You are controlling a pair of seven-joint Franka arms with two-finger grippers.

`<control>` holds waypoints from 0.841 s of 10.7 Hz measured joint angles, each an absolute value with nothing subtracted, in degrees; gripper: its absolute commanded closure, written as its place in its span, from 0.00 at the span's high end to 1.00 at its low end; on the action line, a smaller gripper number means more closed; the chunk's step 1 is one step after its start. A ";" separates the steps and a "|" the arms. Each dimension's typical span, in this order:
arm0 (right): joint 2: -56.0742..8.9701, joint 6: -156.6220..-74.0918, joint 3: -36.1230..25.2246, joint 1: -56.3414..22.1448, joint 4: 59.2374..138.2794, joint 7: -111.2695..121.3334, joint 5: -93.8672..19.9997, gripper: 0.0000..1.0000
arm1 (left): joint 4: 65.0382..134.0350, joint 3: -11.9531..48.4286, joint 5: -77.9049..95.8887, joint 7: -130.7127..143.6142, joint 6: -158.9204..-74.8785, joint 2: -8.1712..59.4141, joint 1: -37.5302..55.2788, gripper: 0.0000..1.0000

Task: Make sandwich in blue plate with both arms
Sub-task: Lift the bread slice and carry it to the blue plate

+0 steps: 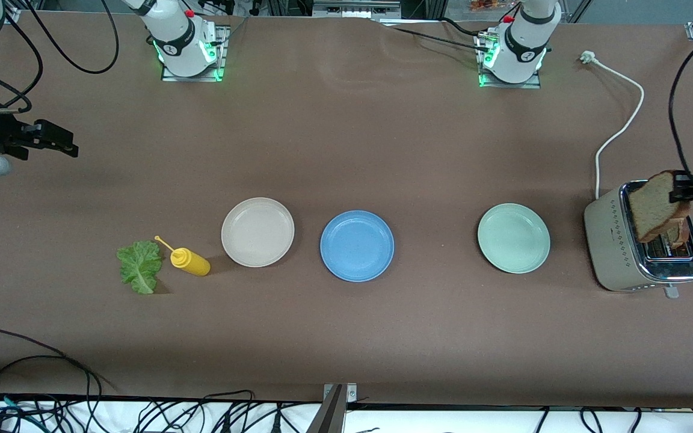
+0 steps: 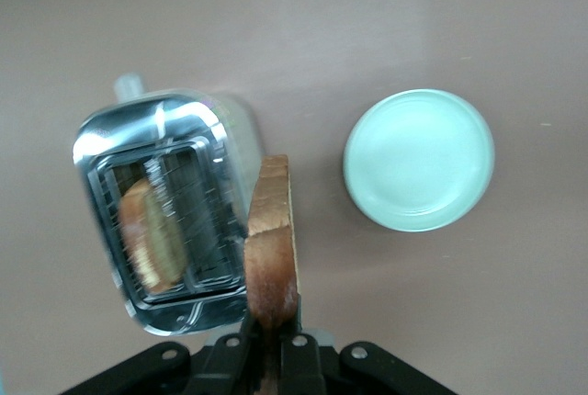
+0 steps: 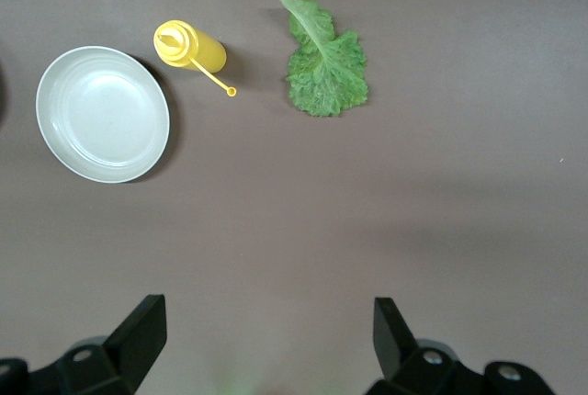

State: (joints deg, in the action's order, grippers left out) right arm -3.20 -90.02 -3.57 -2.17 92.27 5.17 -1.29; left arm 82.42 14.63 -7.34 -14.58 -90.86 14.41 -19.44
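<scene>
The blue plate lies bare at mid-table. My left gripper is shut on the edge of a brown bread slice, held upright just above the toaster. A second bread slice stands in a toaster slot. The lettuce leaf lies flat toward the right arm's end of the table. My right gripper hangs open and empty over bare table at that end, and the right arm waits.
A beige-white plate sits beside the blue plate, with a yellow squeeze bottle lying between it and the lettuce. A mint-green plate sits between the blue plate and the toaster. The toaster's white cord runs toward the left arm's base.
</scene>
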 measured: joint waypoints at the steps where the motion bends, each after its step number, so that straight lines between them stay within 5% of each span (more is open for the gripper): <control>1: -3.20 -90.02 -3.56 -2.17 92.26 5.17 -1.29 1.00 | 81.96 17.89 -7.33 -14.34 -90.50 14.41 -19.29 0.00; 4: -3.21 -90.02 -3.56 -2.18 92.23 5.17 -1.31 1.00 | 82.38 25.63 -3.50 -12.84 -89.79 15.56 -18.20 0.00; 9: -3.31 -89.92 -3.57 -2.17 92.19 5.17 -1.33 1.00 | 84.56 26.40 16.77 -5.41 -91.21 24.89 -7.60 0.00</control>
